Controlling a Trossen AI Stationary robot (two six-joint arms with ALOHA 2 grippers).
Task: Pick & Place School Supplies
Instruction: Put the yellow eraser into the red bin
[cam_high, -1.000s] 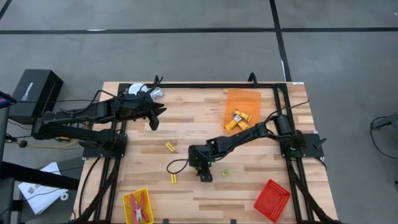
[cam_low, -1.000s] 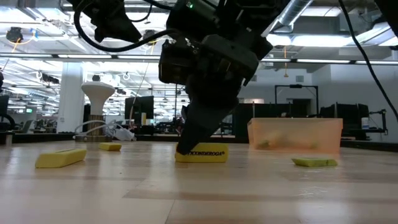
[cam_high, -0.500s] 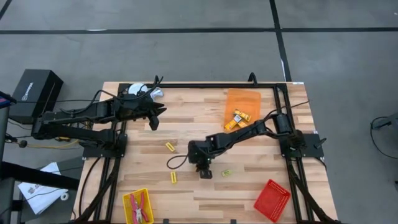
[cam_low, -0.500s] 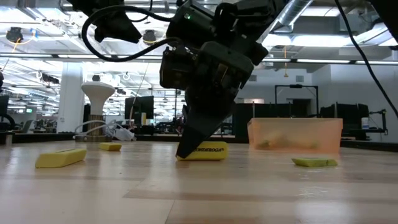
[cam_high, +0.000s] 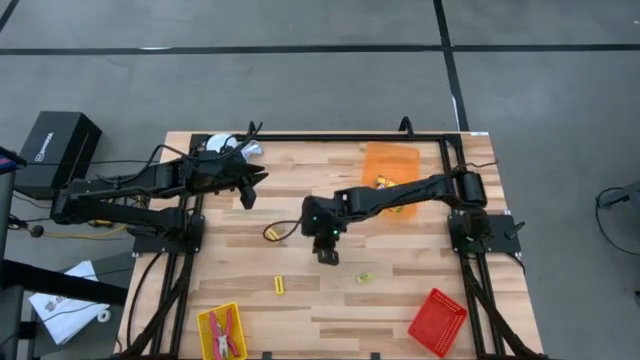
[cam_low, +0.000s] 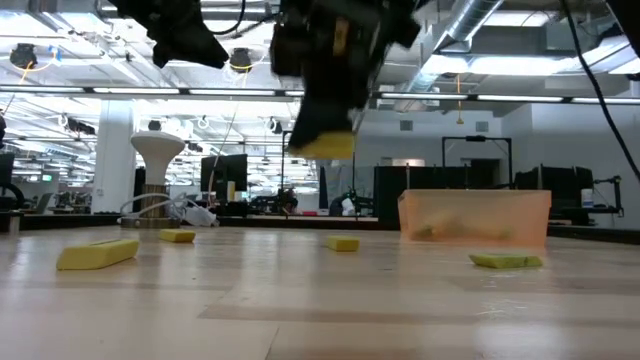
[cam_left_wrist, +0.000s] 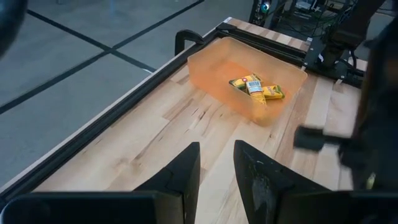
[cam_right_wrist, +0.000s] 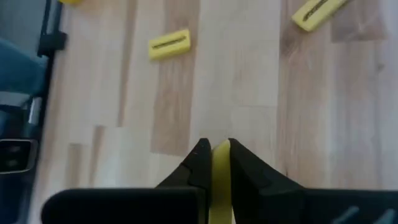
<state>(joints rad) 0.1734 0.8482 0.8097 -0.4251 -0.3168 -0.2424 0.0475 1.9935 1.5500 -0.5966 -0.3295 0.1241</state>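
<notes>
My right gripper (cam_high: 328, 256) hangs over the middle of the table, shut on a yellow block (cam_low: 325, 146) that is high above the wood. Loose yellow blocks lie flat on the table: one (cam_high: 279, 285) toward the near edge, one (cam_high: 363, 277) to its right, one (cam_high: 271, 232) left of the gripper. An orange tray (cam_high: 390, 168) at the far right holds several yellow pieces (cam_left_wrist: 256, 87). Two red-handled tools (cam_high: 226, 333) lie in a yellow tray (cam_high: 207, 322) at the near left. My left gripper (cam_high: 247, 192) waits open at the far left. My right gripper pinches the yellow block (cam_right_wrist: 221, 165) between its two fingers, which slant down from the table's right side. In the wrist view the block shows edge-on as a thin strip between the fingertips (cam_right_wrist: 200, 152). It is lifted clear of the table.
A red tray (cam_high: 437, 321) stands at the near right corner. A white round object (cam_high: 224, 147) with cables sits at the far left behind my left arm. Bare wood lies between the loose blocks and the orange tray.
My right gripper has risen and gone toward the table's far edge, taking the yellow block with it. The block lay flat on the wood a second ago and now hangs clear, high above it.
</notes>
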